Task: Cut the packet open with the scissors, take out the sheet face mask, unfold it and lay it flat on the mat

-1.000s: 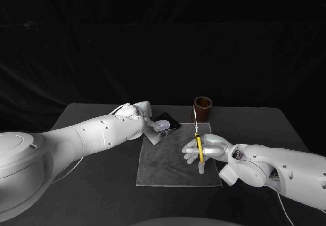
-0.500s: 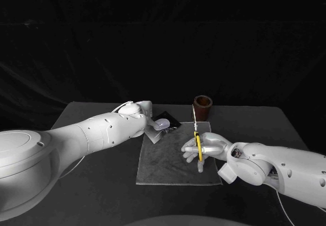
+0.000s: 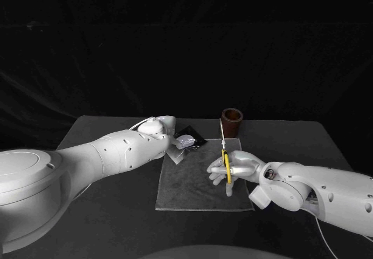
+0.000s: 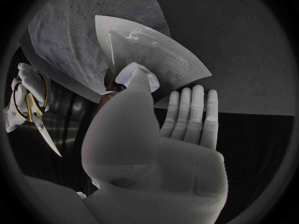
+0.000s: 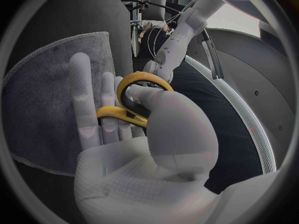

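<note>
**A pale foil face-mask packet (image 4: 156, 55) lies under the left thumb (image 3: 159, 129), and yellow-handled scissors (image 3: 226, 162) are gripped in the right hand (image 3: 237, 168).**

The left hand is part open with its thumb on the packet, which lies at the far left corner of the dark grey cloth mat (image 3: 194, 189). The right fingers (image 5: 84, 89) are closed around the yellow loops, and the blades are seen shut and pointed away toward the brown cylindrical holder (image 3: 232, 123). The packet's edges appear intact, so the cut is judged not yet made; removal, unfolding and laying flat are all left to do. Scissors and packet are near but apart. The mat's middle and near half are bare for the mask, and open black tabletop (image 3: 101, 216) is seen on both sides. The holder stands just beyond the mat's far right corner, close to the blade tips, and should be minded.
</note>
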Robot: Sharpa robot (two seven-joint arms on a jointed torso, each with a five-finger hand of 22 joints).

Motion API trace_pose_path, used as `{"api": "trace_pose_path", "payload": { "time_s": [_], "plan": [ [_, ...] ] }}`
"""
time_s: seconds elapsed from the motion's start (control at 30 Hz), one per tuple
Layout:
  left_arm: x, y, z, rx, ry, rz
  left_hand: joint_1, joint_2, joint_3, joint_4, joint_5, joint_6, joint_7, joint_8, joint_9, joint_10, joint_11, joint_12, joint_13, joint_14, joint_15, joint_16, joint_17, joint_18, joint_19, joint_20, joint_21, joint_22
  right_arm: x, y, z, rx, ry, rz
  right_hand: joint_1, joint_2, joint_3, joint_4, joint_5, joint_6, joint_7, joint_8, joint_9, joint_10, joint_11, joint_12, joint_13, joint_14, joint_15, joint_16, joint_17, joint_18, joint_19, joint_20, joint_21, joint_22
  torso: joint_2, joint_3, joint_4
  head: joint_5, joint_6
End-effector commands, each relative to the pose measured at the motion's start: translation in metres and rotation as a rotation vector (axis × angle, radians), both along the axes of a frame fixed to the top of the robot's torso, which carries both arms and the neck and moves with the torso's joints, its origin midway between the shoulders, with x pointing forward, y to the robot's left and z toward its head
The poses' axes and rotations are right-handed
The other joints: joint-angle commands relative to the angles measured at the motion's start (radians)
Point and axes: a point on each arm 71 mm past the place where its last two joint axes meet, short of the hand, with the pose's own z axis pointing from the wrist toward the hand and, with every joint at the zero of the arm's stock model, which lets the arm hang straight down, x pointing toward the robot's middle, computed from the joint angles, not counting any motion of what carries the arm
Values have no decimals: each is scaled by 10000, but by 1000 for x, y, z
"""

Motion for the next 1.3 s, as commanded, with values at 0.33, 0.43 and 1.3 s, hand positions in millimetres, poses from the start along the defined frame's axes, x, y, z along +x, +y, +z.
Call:
{"api": "trace_pose_path", "payload": {
  "time_s": [0.33, 0.43, 1.3],
  "plan": [
    [-17, 2, -37, 324, 448, -159, 1129, 782, 1113, -97, 35, 735, 21, 586, 25, 764, -441, 532, 40, 938, -440, 850, 77, 200, 744, -252, 703, 329, 0, 1, 1, 21, -52, 65, 108, 528, 72, -11, -18, -5, 74, -17, 11, 348, 24, 8, 11, -37, -27, 38, 15, 552, -70, 22, -53, -14, 2, 0, -10, -10, 3],
    [-17, 2, -36, -18, 298, -298, 1660, 971, 1546, -71, 39, 996, -142, 552, -52, 991, -588, 420, -64, 1081, -572, 900, 45, 202, 851, -369, 840, 398, 0, 0, 1, 11, -60, 45, 107, 529, 72, -11, -19, -5, 74, -17, 11, 349, 23, 9, 12, -37, -27, 38, 16, 552, -71, 22, -55, -15, -1, 6, -7, -15, -1],
    [-20, 11, -32, -2115, -120, -956, 1452, 577, 5883, -1639, 20, 3729, -486, -1415, -872, 2664, -1054, -1029, -817, 1873, -979, 290, -714, -145, -1057, -945, 4537, 3062, 1, -3, 1, -45, -75, -50, 102, 529, 72, -21, -20, -5, 74, -20, 14, 356, 23, 9, 14, -38, -27, 37, 27, 554, -87, 24, -79, -28, 4, -1, -4, -25, 33]
  ]
}}
